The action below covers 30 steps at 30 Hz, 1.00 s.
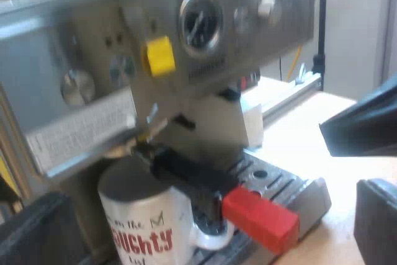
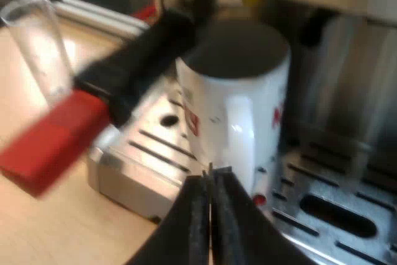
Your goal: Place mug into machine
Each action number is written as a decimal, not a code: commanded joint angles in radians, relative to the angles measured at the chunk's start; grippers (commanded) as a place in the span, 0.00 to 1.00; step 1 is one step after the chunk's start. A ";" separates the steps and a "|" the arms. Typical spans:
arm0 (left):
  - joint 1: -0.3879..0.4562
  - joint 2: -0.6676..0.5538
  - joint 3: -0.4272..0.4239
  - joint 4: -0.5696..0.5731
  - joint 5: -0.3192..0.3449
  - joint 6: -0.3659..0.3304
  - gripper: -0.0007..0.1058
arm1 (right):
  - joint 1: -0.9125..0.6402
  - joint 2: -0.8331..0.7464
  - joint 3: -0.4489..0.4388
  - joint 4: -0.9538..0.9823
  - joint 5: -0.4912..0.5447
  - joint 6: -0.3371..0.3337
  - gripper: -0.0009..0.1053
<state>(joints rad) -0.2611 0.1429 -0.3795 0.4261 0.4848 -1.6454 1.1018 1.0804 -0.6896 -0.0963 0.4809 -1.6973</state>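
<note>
Right gripper [image 2: 211,175] is clenched, fingers pressed together with nothing between them, tips just short of the mug's [image 2: 267,110] handle. Left gripper [image 1: 341,162] hangs released and empty beside the machine [image 1: 93,23]. The mug stands on the drip tray [image 2: 335,215] under the holder [image 2: 136,60]

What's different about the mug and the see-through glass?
The mug is white with red writing, but the measuring glass is clear. The mug has a handle, and the glass shows none. The mug stands on the drip tray, under the holder, while the glass stands off the tray, beside it. Both stand upright and are open at the top.
</note>
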 commanded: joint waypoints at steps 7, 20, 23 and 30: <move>-0.003 -0.007 -0.071 0.042 -0.002 -0.011 0.86 | 0.022 0.024 -0.130 -0.003 0.076 -0.010 0.01; -0.003 -0.007 -0.073 0.048 -0.002 -0.033 0.93 | 0.020 0.245 -0.362 -0.003 0.099 -0.068 0.01; -0.003 -0.007 -0.073 0.048 -0.002 -0.033 0.93 | 0.020 0.285 -0.406 -0.003 0.122 -0.097 0.01; -0.003 -0.007 -0.073 0.048 -0.002 -0.033 0.93 | 0.018 0.344 -0.446 -0.029 0.198 -0.117 0.01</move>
<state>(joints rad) -0.2611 0.1419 -0.4430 0.4688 0.4848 -1.6651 1.1218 1.4240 -1.1247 -0.1093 0.6589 -1.7932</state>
